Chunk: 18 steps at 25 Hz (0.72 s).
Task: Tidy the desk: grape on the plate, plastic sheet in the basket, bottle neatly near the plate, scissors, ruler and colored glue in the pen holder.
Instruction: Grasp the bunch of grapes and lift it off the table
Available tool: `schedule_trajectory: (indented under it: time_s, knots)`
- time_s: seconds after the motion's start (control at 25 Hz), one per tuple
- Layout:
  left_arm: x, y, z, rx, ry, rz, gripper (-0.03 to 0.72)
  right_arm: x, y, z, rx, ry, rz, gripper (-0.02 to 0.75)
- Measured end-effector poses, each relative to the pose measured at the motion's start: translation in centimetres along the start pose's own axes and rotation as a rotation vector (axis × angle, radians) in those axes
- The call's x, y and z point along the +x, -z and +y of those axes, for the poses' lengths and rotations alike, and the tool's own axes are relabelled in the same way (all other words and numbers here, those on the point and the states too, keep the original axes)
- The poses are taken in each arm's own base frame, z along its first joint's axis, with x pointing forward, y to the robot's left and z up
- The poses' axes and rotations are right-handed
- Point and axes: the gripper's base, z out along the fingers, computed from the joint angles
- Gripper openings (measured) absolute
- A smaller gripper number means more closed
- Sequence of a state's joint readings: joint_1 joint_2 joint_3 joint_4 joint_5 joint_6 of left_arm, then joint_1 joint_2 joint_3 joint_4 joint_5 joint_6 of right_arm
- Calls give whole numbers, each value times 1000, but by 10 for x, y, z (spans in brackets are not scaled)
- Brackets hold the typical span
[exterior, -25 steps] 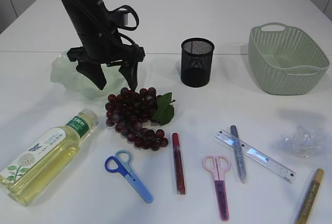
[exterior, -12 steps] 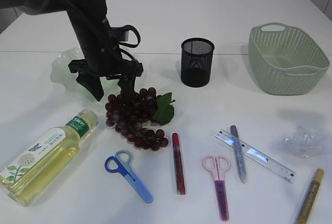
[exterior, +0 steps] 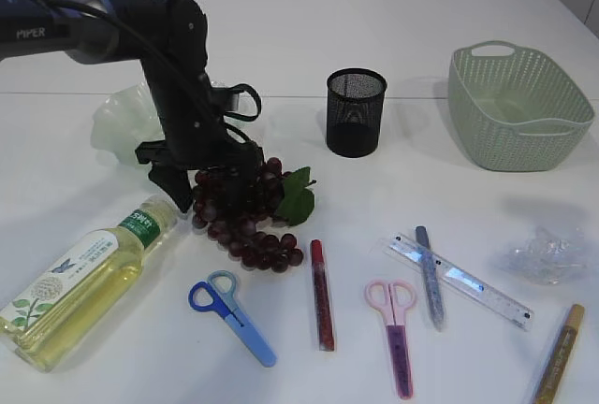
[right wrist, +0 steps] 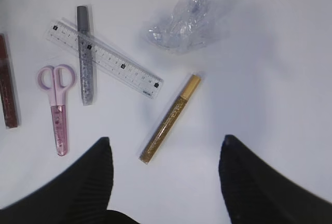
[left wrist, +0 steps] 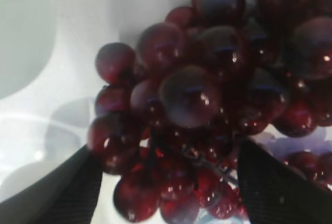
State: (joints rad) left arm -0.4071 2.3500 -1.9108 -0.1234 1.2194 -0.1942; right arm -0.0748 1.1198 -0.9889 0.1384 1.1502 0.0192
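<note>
My left gripper [exterior: 204,180] is down on the dark red grape [exterior: 248,212] bunch, open, with its fingers either side of the bunch's upper left berries [left wrist: 192,99]. The pale green plate [exterior: 117,123] lies behind that arm. The bottle [exterior: 80,278] lies on its side at the front left. Blue scissors [exterior: 232,315], pink scissors [exterior: 398,329], the ruler [exterior: 460,280] and red [exterior: 321,292], silver [exterior: 430,276] and gold glue [exterior: 560,353] lie along the front. My right gripper [right wrist: 166,140] hangs open above the gold glue [right wrist: 170,117], near the plastic sheet [right wrist: 184,22].
The black mesh pen holder [exterior: 356,112] stands upright behind the grapes. The green basket [exterior: 519,114] sits at the back right. The crumpled plastic sheet [exterior: 546,254] lies in front of the basket, near the table's right edge.
My left arm has come almost straight down, so its open fingers now straddle the top of the grape bunch. Nothing else has moved.
</note>
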Motion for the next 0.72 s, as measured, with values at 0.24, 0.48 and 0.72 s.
schedule_trajectory:
  time_s: [0.24, 0.48, 0.72]
  knots:
    - [-1, -11, -2, 34, 17, 25, 588, 0, 0, 0, 0, 0, 0, 503]
    - [-1, -27, -3, 46, 23, 61, 557, 0, 0, 0, 0, 0, 0, 503]
    - [-2, -28, -2, 46, 24, 62, 278, 0, 0, 0, 0, 0, 0, 503]
